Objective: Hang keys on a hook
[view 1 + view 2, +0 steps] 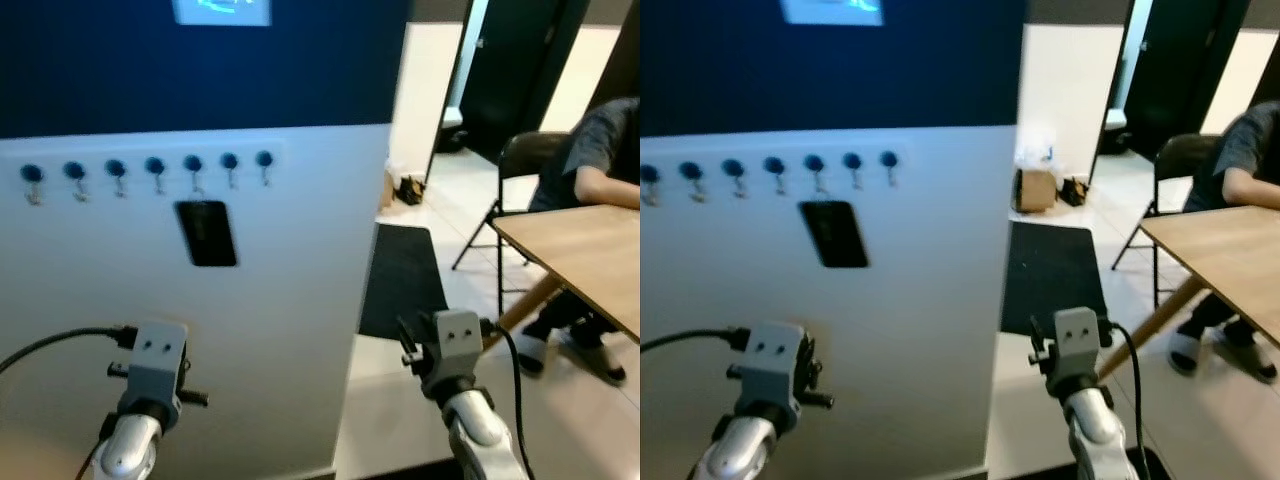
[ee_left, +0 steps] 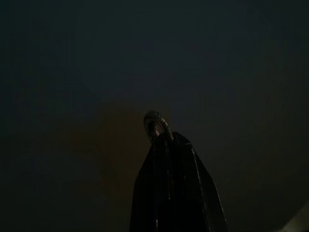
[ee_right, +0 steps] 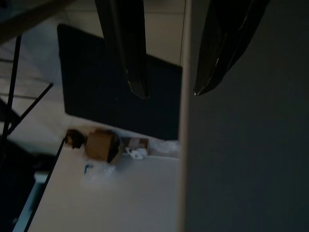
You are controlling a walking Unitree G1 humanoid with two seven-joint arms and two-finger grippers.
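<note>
Hooks run in a row across the white wall, seven blue knobs under the dark upper band, with a black panel just beneath them. Left hand is low in front of that wall, well below the row; the left wrist view is very dark, but the two fingers press together on a small metal ring, the keys, which poke out at the tips. So the keys are clamped in the left hand, close to the wall and nowhere near a hook yet. Right hand hovers past the wall's edge, fingers spread apart with nothing between them, looking at a dark mat on the floor and a small box beside it. Off to the right, a person sits on a folding chair at a wooden tabletop.
</note>
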